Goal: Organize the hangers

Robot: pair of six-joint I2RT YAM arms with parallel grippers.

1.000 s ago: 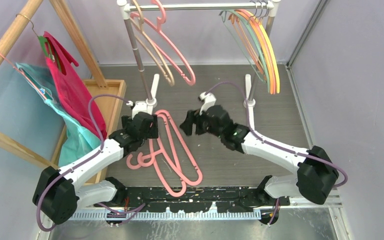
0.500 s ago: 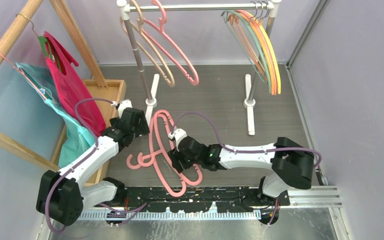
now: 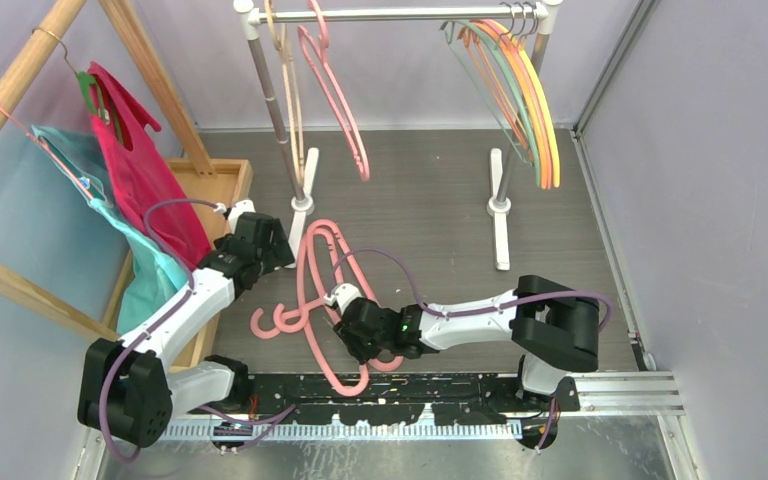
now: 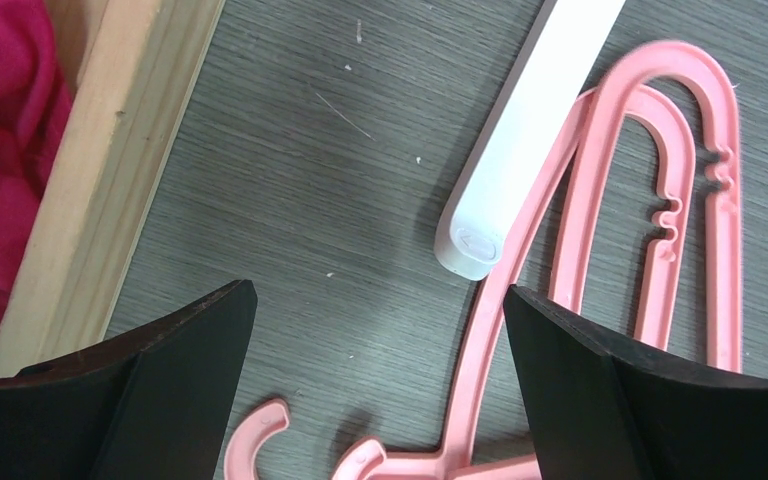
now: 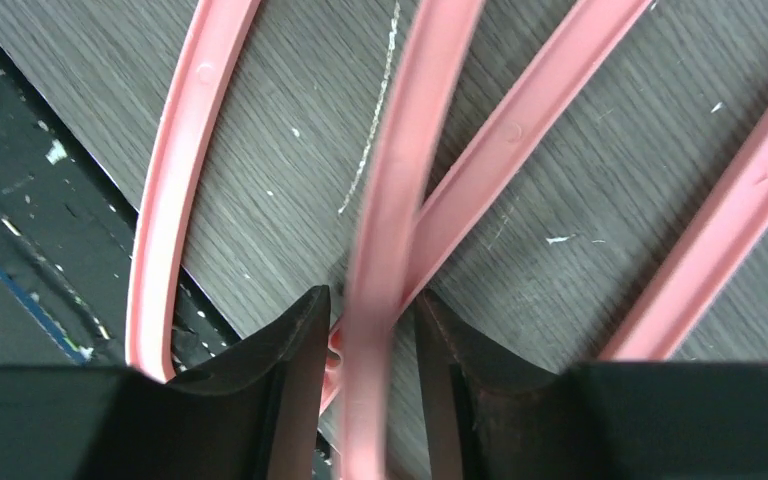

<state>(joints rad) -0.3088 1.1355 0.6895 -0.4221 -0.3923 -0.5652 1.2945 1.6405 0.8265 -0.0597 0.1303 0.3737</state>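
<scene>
Pink plastic hangers (image 3: 302,275) lie flat on the grey floor at lower centre of the overhead view, overlapping. Their long axes run from the rack's white foot (image 3: 303,190) down toward the bottom edge, and their hooks curl toward the left. Further hangers hang from the rail (image 3: 390,14): pink and beige ones (image 3: 360,165) at upper centre, thin orange, yellow and grey-green ones (image 3: 545,130) at upper right. The right arm stretches low leftward, its right gripper (image 3: 352,340) over the pile; the left arm reaches up-frame, its left gripper (image 3: 278,248) beside the foot. In the left wrist view, the left gripper (image 4: 378,300) is spread wide and grasps nothing, above floor, foot (image 4: 520,130) and a hanger's loop (image 4: 725,200). In the right wrist view, the right gripper (image 5: 372,300) straddles one blurred pink bar (image 5: 400,150) running top to bottom; the fingers (image 5: 280,380) flank it closely, but whether they clamp it cannot be told.
</scene>
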